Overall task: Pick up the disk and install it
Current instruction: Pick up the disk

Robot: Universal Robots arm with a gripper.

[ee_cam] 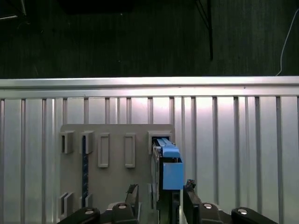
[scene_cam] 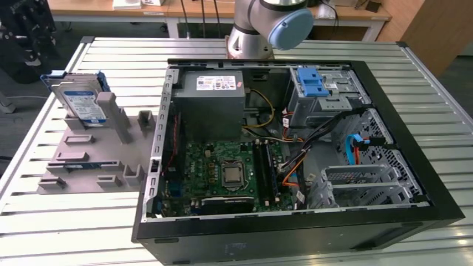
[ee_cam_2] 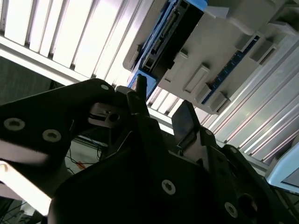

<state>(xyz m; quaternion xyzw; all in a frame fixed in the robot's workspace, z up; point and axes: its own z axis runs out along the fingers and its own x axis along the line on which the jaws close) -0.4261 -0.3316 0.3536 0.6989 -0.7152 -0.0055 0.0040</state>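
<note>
Gripper (ee_cam: 161, 185), fingers (ee_cam: 132, 190) apart, hovers by upright white-and-blue-labelled disk (scene_cam: 78, 101).

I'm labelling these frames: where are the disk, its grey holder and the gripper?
disk (scene_cam: 80, 102), exterior view, labelled face.
grey holder (scene_cam: 103, 152), exterior view, base plate.
gripper (ee_cam: 161, 185), first wrist view, midway between its fingertips.

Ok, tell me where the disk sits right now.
The disk stands on edge in the grey holder at the exterior view's left, beside the open computer case.

Arm (scene_cam: 255, 33) — cropped at top, disk (scene_cam: 78, 101) part-hidden
</note>
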